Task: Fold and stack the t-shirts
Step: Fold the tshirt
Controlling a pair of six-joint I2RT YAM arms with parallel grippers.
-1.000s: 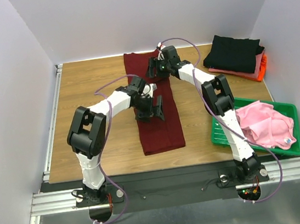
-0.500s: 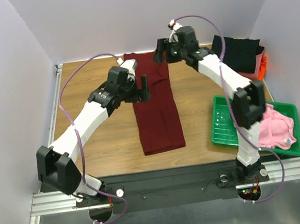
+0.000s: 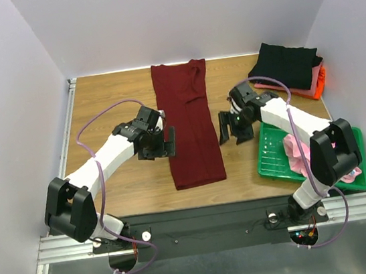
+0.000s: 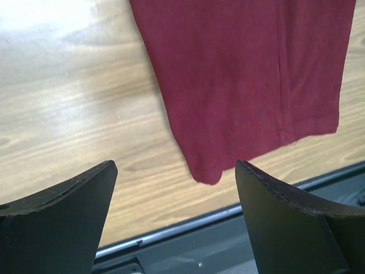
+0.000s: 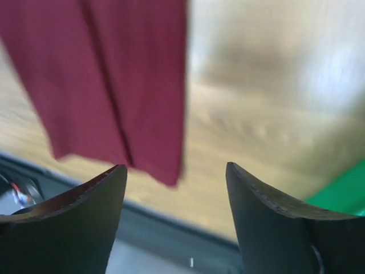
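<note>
The dark maroon t-shirt [image 3: 188,126] lies flat on the table as a long narrow strip running from the back edge toward me. Its near end shows in the left wrist view [image 4: 245,85] and the right wrist view [image 5: 102,74]. My left gripper [image 3: 163,143] hovers open just left of the strip, over bare wood [image 4: 175,165]. My right gripper [image 3: 232,128] hovers open just right of the strip, nothing between its fingers [image 5: 175,167]. A light pink t-shirt [image 3: 295,149] lies in the green tray, partly hidden by my right arm. Folded black, salmon and orange t-shirts [image 3: 287,64] are stacked at the back right.
The green plastic tray [image 3: 271,166] stands at the front right, close to my right forearm; its corner shows in the right wrist view [image 5: 345,194]. A metal rail [image 3: 63,153] runs along the table's left edge. Walls close in the left, back and right sides.
My right arm has come back from the shirt's far end and both arms now flank the middle of the strip. The far end lies flat against the back edge. Neither gripper holds cloth.
</note>
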